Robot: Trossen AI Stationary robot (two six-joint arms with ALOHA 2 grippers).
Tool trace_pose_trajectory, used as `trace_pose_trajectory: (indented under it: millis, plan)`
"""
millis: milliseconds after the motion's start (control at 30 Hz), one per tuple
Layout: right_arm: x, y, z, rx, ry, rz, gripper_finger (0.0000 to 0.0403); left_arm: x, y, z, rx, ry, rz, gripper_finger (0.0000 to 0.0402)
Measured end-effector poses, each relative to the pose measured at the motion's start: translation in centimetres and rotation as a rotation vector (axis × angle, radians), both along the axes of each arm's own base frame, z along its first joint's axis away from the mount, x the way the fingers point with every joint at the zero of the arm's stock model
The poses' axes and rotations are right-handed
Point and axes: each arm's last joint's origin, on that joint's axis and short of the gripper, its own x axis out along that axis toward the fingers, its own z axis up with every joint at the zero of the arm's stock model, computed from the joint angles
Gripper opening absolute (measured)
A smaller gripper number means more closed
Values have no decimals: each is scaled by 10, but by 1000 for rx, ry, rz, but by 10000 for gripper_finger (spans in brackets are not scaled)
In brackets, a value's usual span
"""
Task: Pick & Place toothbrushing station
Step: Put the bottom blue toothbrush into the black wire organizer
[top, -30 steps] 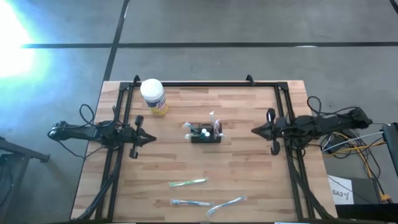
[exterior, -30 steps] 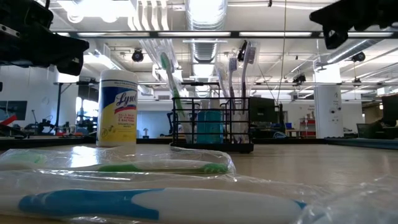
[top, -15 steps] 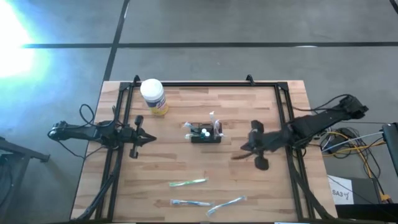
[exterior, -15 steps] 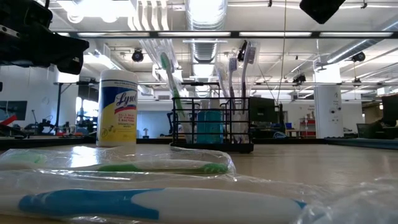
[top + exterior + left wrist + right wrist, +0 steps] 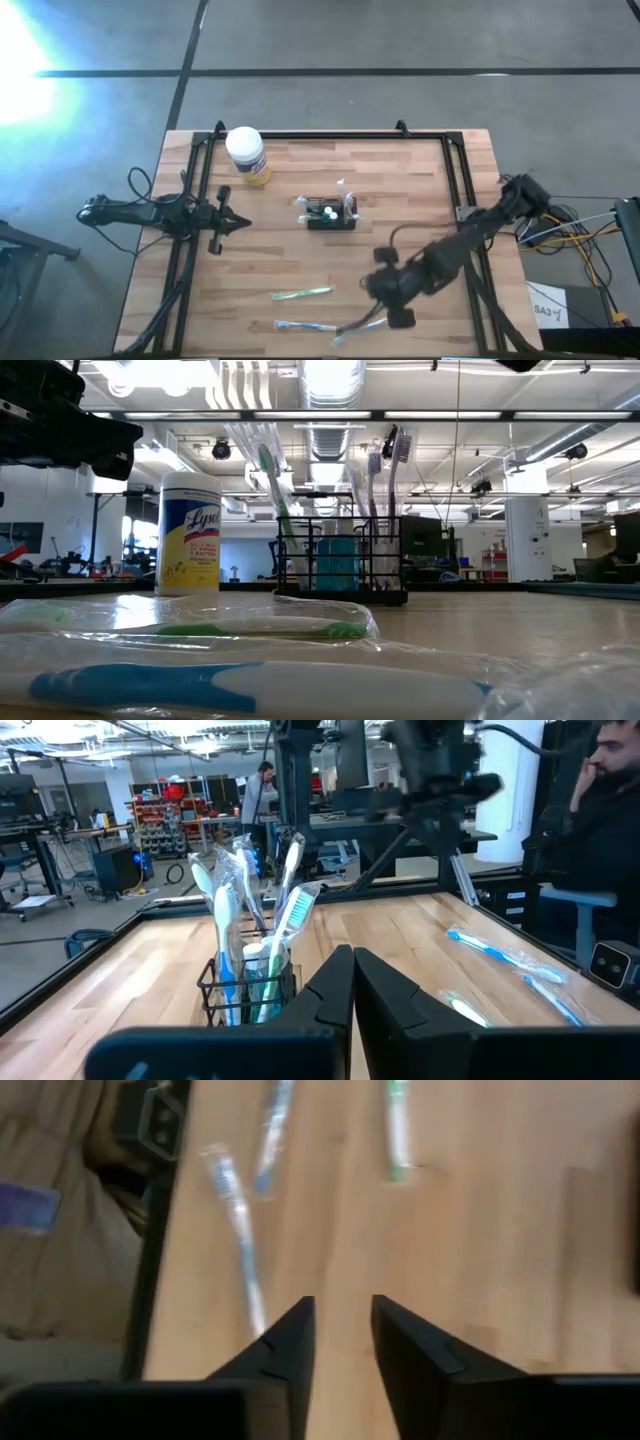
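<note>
Black mesh caddy (image 5: 331,215), yellow-labelled jar (image 5: 247,155)

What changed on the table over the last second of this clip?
The right hand swung from the table's right edge out over the table toward the loose wrapped toothbrushes, and its fingers opened, empty. Nothing was gripped or released. The left hand, shut, the toothbrushing station, the white-lidded jar and the toothbrushes stayed put.
</note>
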Motion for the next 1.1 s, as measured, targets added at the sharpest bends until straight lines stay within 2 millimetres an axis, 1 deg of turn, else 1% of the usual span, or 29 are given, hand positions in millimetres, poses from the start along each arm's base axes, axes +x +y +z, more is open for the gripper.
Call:
trace_pose_trajectory:
  millis: [133,233,333,467,533,767,967,1100]
  plan:
    - [8,30,-10,-5,23,35,143,0,0,0,0,0,0,12]
    - [14,48,-21,1,53,13,169,0,0,0,-1,0,0,12]
    - [20,61,-34,-1,80,-11,185,0,0,0,-5,-1,-1,12]
    - [27,74,-59,-32,128,-21,192,0,0,0,-10,0,-1,12]
    - [31,78,-70,-50,150,-22,191,0,0,0,-15,0,-2,12]
    - [42,87,-98,-92,188,-10,187,0,0,0,-20,2,-3,12]
    - [45,91,-123,-105,260,16,185,0,0,0,-34,3,-4,12]
    - [46,89,-129,-122,269,42,170,0,0,0,-38,4,-4,12]
